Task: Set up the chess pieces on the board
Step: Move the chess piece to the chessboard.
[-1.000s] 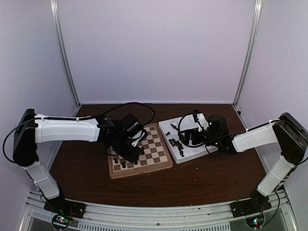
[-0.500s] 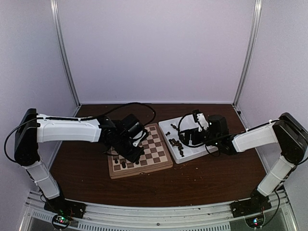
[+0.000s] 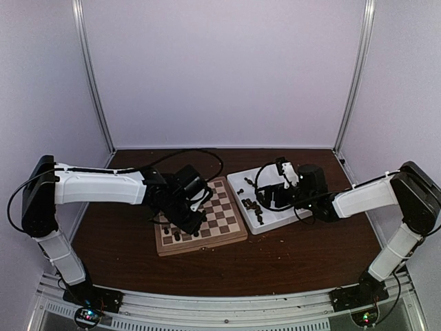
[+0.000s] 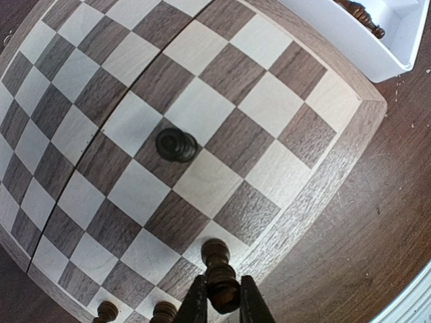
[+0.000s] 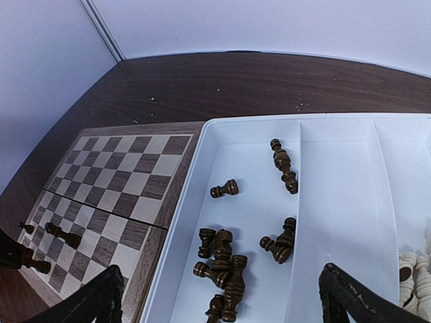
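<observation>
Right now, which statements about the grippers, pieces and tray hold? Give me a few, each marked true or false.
1. The left gripper is shut on a dark chess piece. True.
2. The right gripper holds a piece. False: it is open and empty, above the white tray.
3. Every dark piece stands on the board. False: several dark pieces lie in the tray.
4. The pale pieces sit in a different tray compartment from the dark ones. True.

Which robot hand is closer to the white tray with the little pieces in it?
The right gripper: it hangs open right above the tray. The left gripper is over the chessboard, pinching a dark piece.
</observation>
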Motion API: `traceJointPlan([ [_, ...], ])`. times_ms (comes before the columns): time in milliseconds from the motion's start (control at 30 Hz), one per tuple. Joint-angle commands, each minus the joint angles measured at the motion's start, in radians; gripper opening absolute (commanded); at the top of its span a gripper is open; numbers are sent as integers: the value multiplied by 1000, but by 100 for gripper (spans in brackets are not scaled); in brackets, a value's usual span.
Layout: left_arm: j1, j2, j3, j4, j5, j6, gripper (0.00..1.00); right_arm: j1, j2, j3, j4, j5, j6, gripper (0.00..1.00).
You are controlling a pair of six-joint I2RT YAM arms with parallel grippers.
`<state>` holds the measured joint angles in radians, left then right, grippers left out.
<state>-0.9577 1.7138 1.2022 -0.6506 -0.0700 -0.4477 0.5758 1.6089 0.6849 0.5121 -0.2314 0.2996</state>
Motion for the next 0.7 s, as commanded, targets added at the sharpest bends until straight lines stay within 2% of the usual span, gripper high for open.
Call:
traceJointPlan([
  [0,-5,-2,-13,28,4,-6,19,-8,9,23,-1,-8,8,100],
  [400,-6,-12,20,28,-5,9,51,-8,10,23,-1,-9,8,100],
  [467,-5,-9,36,26,-13,20,53,-9,10,24,-1,-9,8,100],
  [667,12,32,100,22,-22,45,50,-10,4,21,-4,-6,6,100],
])
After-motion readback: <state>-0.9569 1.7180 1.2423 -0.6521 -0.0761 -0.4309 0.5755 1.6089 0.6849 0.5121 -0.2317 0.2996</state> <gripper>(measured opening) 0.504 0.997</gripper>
